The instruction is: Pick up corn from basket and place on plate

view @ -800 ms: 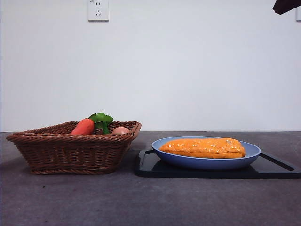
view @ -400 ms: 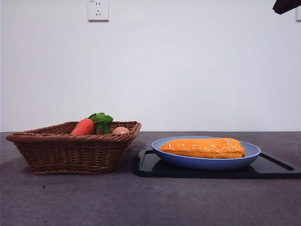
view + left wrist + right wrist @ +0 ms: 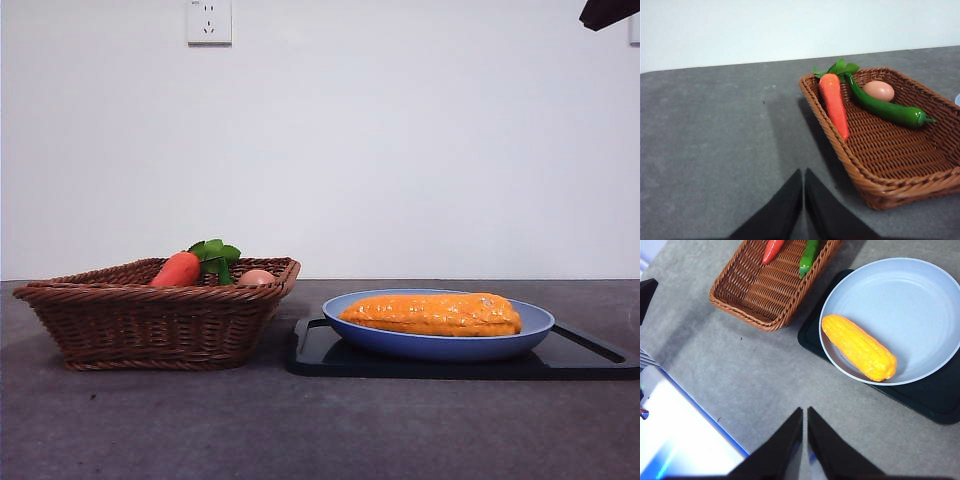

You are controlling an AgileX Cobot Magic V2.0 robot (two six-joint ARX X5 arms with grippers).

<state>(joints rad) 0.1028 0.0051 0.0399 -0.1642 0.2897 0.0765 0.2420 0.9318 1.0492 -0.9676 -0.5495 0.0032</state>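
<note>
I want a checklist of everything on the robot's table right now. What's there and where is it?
Surface: grey table, with a black tray under the plate.
Job's things: the corn lies on the light-blue plate; the basket stands beside the tray, and no corn is in it.
Clutter: a carrot, a green pepper and an egg lie in the basket.
Grippers: left gripper is shut, above the table near the basket, holding nothing; right gripper is shut, high above the table near the plate, holding nothing.
Cables: nothing seen.
Surroundings: white wall with a socket.
</note>
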